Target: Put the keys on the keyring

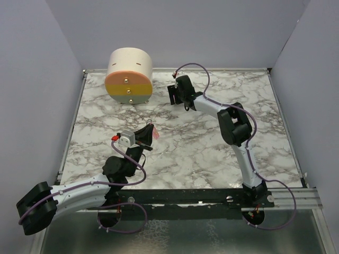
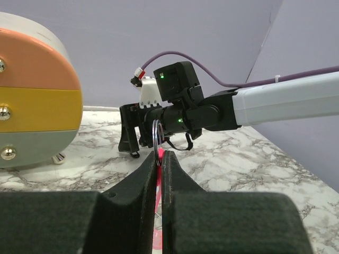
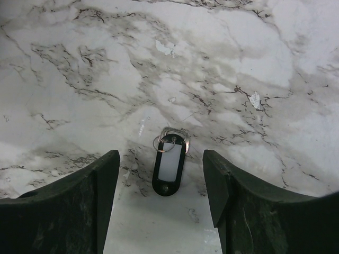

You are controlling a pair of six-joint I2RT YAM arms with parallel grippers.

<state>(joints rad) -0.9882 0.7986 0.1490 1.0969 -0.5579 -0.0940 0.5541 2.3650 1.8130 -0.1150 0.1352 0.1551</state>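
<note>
**Clerk:** Item one, the left gripper [image 2: 161, 159]. How is it recorded?

**Keeper:** Closed. The two black fingers [image 2: 127, 185] are pressed together on the keys [image 2: 157, 238], a slim bright pink piece pinched edge-on in the seam between them. A thin metal ring [image 2: 153, 135] is seen standing above the fingertips. From above, the pink piece [image 1: 155, 134] is seen just past the fingertips, over the near-left part of the marble table [image 1: 212, 153]. Whether it touches the surface cannot be told.

**Clerk:** Item two, the right gripper [image 3: 160, 156]?

**Keeper:** Spread wide, nothing held. Its fingers [image 3: 100, 196] are set to either side of the keyring [image 3: 168, 168] and are apart from it.

**Clerk:** The keyring itself?

**Keeper:** A black oval with a pale centre, lying flat on the marble between the open fingers. A wire loop [image 3: 175, 129] is attached at its far end. From above it cannot be made out beneath the right gripper [image 1: 175, 95], which is reached out to the far middle of the table.

**Clerk:** Surroundings?

**Keeper:** A round drawer unit [image 1: 130, 75], banded cream, orange and yellow with brass knobs, is stood at the far left, near the right gripper. The two grippers are well apart.
</note>
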